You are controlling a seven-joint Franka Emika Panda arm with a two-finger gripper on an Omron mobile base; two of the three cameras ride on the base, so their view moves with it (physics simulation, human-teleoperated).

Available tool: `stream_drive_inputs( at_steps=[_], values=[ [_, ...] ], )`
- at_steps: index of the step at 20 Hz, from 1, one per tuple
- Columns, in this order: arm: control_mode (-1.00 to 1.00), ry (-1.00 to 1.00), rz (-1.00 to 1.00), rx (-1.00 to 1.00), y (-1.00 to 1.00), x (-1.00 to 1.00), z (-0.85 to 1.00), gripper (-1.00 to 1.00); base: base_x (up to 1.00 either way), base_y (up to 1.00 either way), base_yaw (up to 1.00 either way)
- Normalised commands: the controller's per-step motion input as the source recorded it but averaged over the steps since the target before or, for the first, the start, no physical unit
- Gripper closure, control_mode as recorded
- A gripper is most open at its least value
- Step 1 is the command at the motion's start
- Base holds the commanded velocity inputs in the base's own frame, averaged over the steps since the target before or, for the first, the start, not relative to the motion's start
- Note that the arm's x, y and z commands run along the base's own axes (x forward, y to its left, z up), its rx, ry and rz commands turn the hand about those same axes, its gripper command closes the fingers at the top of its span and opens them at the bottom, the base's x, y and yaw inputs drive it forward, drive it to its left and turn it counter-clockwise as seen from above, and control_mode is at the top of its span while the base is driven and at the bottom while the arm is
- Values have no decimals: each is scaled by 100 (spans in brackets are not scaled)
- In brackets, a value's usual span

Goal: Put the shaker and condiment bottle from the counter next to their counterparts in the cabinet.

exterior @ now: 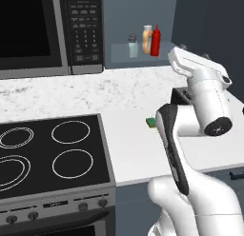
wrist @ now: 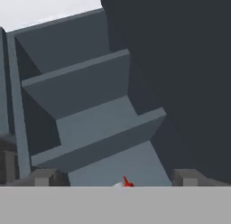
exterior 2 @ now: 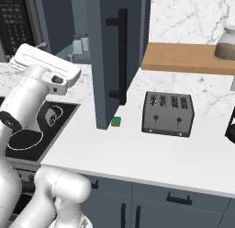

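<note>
My gripper (wrist: 115, 179) stands released with nothing between its tips, facing the cabinet (wrist: 90, 105) shelves; the condiment bottle (exterior: 155, 41) stands in the cabinet niche, just beside the orange-tan bottle (exterior: 147, 39), with a shaker (exterior: 133, 46) near its left; I judge the bottle step done and the shaker step next or already closing; from the right base view two shakers (exterior 2: 80, 43) seem to stand together, but they are small and partly hidden by the cabinet door (exterior 2: 117, 57), so I cannot tell them apart; the next move calls for backing clear of the shelf without knocking the bottle's red nozzle tip (wrist: 127, 182) just below me; the counter (exterior: 138, 149) shows no shaker I can make out.
</note>
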Motion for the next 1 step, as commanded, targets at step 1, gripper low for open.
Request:
stream_drive_inputs(
  at_steps=[1],
  values=[
    [-100, 1, 0, 0, 0, -100, 10, -100, 0, 0, 0]
  ],
)
